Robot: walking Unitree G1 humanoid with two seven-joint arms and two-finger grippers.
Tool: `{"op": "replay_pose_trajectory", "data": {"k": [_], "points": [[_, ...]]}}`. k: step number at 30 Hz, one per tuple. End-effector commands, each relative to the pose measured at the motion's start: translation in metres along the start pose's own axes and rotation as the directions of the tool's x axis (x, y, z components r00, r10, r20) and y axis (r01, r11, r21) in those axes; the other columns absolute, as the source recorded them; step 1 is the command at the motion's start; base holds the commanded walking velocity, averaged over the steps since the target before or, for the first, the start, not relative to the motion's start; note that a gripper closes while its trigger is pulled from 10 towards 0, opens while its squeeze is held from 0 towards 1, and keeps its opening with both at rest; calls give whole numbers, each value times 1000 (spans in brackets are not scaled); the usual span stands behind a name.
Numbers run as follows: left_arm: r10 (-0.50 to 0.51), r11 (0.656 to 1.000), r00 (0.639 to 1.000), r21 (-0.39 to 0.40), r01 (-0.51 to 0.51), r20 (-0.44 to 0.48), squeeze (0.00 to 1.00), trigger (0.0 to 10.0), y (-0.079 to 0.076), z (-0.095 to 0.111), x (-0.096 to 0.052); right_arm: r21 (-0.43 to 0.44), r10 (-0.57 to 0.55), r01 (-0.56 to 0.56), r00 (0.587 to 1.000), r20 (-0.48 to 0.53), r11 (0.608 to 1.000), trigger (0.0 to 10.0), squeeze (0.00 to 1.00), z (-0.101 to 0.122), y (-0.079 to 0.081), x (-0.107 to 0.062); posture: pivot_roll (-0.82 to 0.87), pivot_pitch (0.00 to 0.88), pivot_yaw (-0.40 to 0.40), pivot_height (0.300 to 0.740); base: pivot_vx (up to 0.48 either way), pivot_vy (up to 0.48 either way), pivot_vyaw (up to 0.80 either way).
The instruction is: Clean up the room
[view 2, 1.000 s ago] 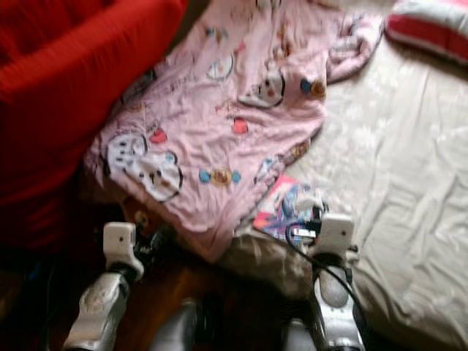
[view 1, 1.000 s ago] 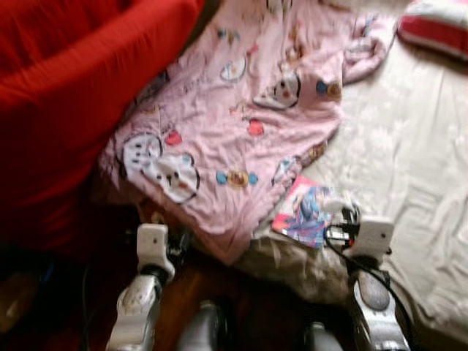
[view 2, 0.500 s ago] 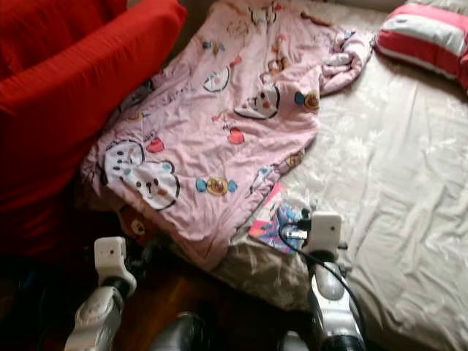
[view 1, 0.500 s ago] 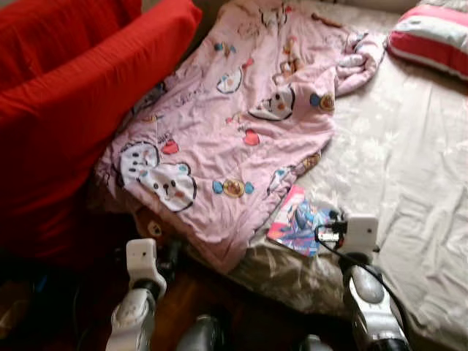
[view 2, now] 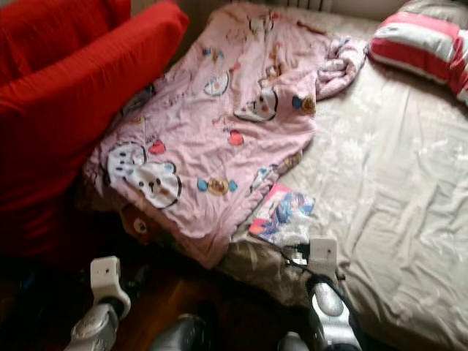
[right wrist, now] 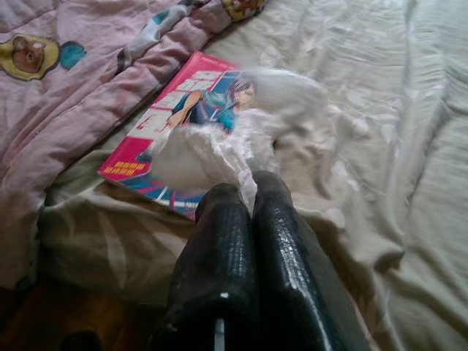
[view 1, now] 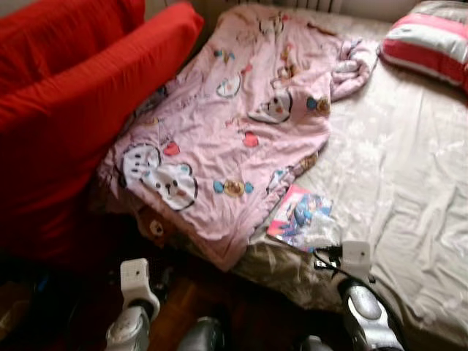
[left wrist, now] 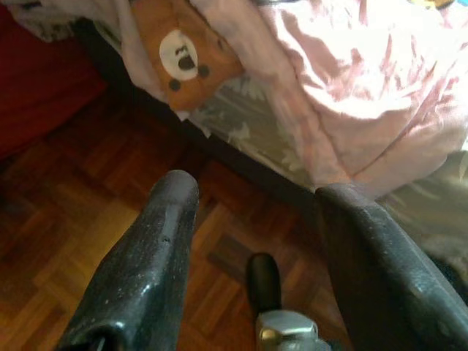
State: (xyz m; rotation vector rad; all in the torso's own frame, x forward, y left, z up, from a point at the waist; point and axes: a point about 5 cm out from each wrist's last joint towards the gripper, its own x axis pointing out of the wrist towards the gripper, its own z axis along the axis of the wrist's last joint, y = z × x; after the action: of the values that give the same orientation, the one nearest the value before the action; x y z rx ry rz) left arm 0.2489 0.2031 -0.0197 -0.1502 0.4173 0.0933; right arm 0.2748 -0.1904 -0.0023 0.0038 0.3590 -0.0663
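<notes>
Drawn back toward the bed's (view 1: 409, 219) edge, the right gripper (right wrist: 247, 197), jaws clenched on a clear plastic wrapper (right wrist: 219, 139) off the magazine (view 1: 296, 216), next needs a bin; left gripper (left wrist: 256, 219) hangs released.

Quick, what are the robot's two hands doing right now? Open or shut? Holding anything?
Left gripper: open, empty, above the wooden floor.
Right gripper: shut on a clear plastic bag lying over the magazine.
</notes>
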Motion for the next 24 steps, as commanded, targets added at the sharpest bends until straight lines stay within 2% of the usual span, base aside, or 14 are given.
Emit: {"op": "replay_pose_trajectory", "data": {"k": [1,9,12,24], "points": [[32,999,997,12,-31,-71,0,10000,10,-15,-6,-12,21,-22,999,-45,1000,10000,0,-12,5,-4,-17,248,78,740,0,0,0],[62,998,988,-8,-63,-139,0,10000,17,-27,-10,-16,41,-42,998,-49,999,10000,0,-13,12,-3,-13,255,88,740,0,0,0],[56,998,988,-8,-57,-146,0,10000,17,-28,-10,-33,56,-58,998,-35,998,10000,0,-11,14,-2,-7,256,92,740,0,290,0],[53,999,983,2,-54,-173,0,10000,19,-33,-11,-28,78,-78,997,-4,997,10000,0,-8,18,-1,-2,256,103,740,0,25,790]]}}
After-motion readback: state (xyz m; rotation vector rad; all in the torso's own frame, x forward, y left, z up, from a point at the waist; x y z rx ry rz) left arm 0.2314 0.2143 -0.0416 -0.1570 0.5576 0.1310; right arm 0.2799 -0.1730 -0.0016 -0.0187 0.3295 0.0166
